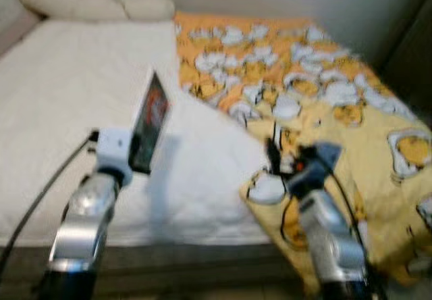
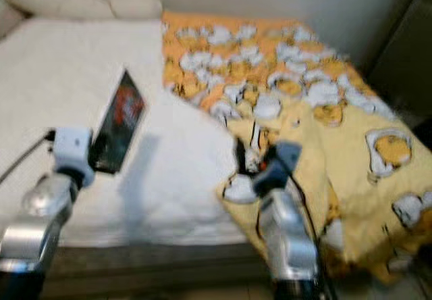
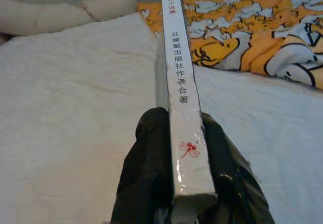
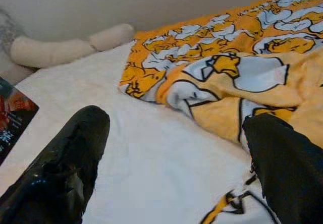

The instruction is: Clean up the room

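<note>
My left gripper (image 1: 138,144) is shut on a thin book (image 1: 151,119) with a dark cover and a white spine (image 3: 180,82) printed with characters, held upright above the white bed sheet (image 1: 74,104). The two black fingers (image 3: 146,168) press the book from both sides. My right gripper (image 1: 287,158) stands open over the edge of the yellow and orange cartoon blanket (image 1: 324,90), its fingers (image 4: 65,163) spread wide with nothing between them.
A cream bolster pillow (image 1: 81,4) lies at the head of the bed by the wall. The blanket (image 4: 237,67) covers the right half of the bed. The mattress front edge (image 1: 175,236) runs below the arms. A dark furniture piece (image 2: 405,77) stands at right.
</note>
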You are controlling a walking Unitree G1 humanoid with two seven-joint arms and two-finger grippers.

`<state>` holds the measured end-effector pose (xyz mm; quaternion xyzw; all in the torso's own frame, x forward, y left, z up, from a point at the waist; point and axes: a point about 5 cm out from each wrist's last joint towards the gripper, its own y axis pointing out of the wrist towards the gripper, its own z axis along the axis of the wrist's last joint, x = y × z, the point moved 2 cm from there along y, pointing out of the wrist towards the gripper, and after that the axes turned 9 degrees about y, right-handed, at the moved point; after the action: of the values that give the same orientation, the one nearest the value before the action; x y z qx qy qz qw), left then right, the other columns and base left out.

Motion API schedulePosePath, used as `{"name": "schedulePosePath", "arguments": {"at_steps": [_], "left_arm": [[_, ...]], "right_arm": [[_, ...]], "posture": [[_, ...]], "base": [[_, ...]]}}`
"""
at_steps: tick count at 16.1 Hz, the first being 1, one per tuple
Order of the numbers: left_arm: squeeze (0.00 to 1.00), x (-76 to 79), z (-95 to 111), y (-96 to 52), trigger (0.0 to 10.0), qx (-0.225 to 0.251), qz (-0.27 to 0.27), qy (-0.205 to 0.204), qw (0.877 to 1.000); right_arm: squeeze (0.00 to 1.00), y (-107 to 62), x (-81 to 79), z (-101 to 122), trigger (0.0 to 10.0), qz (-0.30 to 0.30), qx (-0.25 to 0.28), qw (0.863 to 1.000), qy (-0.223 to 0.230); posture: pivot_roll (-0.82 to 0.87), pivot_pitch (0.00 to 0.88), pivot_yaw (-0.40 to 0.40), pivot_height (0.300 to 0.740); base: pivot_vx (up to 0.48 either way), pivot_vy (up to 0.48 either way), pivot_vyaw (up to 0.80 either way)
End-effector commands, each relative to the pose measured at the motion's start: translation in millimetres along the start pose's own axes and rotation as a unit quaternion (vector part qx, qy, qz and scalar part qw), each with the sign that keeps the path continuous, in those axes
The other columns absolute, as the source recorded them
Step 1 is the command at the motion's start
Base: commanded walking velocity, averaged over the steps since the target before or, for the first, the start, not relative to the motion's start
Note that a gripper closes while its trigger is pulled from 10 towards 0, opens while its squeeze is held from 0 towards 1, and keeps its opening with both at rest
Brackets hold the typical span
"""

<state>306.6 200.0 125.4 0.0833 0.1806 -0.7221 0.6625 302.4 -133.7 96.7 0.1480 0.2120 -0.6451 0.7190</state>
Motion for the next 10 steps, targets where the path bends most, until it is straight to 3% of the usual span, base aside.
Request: {"name": "schedulePosePath", "arguments": {"at_steps": [1,10], "left_arm": [[0.00,3.2,16.4,2.0,10.0,0.032,-0.006,0.005,0.999],[0.00,4.4,15.9,3.2,10.0,0.030,-0.008,0.008,0.999]], "right_arm": [[0.00,-0.8,8.6,7.1,10.0,-0.014,0.010,1.000,-0.009],[0.00,-0.3,11.5,7.6,10.0,-0.027,0.017,0.999,-0.017]], "posture": [[0.02,0.000,-0.013,0.740],[0.02,0.000,-0.014,0.740]], "base": [[0.000,0.296,0.00],[0.000,0.300,0.00]]}}
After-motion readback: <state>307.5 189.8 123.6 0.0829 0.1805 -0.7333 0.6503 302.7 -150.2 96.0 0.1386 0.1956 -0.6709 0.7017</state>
